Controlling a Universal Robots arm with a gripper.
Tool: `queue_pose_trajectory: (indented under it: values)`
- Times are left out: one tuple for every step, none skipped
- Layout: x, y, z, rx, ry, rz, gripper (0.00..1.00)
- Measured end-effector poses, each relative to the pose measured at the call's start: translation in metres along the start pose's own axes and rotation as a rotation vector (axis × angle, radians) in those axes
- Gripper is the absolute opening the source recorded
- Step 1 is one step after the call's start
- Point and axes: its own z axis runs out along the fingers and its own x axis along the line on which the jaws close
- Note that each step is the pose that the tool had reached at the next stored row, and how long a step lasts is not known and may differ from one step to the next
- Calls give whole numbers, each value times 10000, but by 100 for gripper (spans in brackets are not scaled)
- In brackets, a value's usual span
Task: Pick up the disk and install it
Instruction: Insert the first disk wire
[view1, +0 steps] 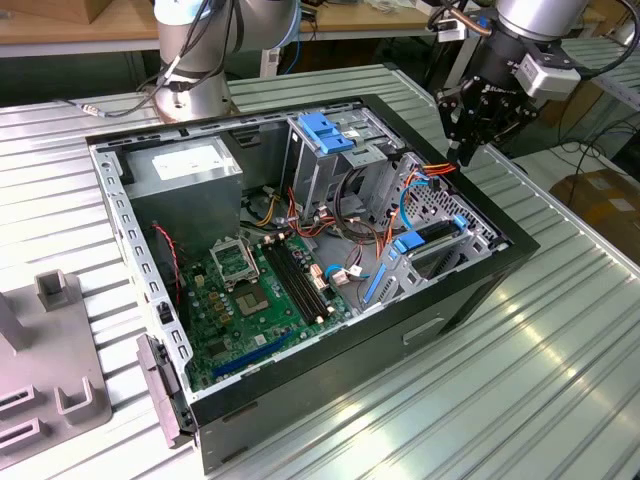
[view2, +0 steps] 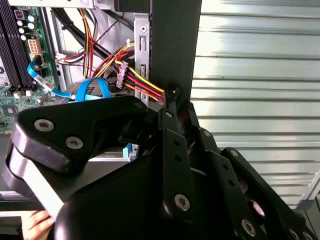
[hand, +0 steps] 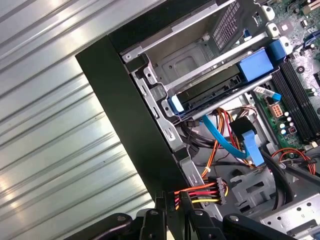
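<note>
Open slatted table (view1: 560, 330) lies all along the computer case (view1: 440, 320) on the exterior view's right, free to pass. Inside, a bundle of coloured wires (hand: 210, 190) crowds the corner by the case wall, close to the gripper (hand: 172, 199), and blue cables (hand: 248, 142) loop across the gap before the disk (hand: 215, 86), itself hemmed in by its metal bay (hand: 195, 60)

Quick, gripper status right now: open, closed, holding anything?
Gripper: slightly open, not holding the disk; tips beside the coloured wires at the case edge.
</note>
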Motion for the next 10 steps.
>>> queue_pose_trajectory:
  values:
    - [-5, -11, 2, -14, 6, -43, 25]
    - [-14, -27, 10, -62, 31, -115, 25]
    - [-21, -41, 20, -82, 41, -161, 25]
    - [-24, -49, 29, -215, 109, -215, 25]
    - [-25, -51, 33, -326, 167, -246, 25]
    - [-27, -55, 37, -420, 216, -275, 25]
    - [-30, -61, 41, -476, 246, -300, 25]
    - [-33, -67, 44, -494, 255, -320, 25]
    - [-37, -73, 48, -501, 259, -341, 25]
    - [-40, -79, 50, -511, 263, -356, 25]
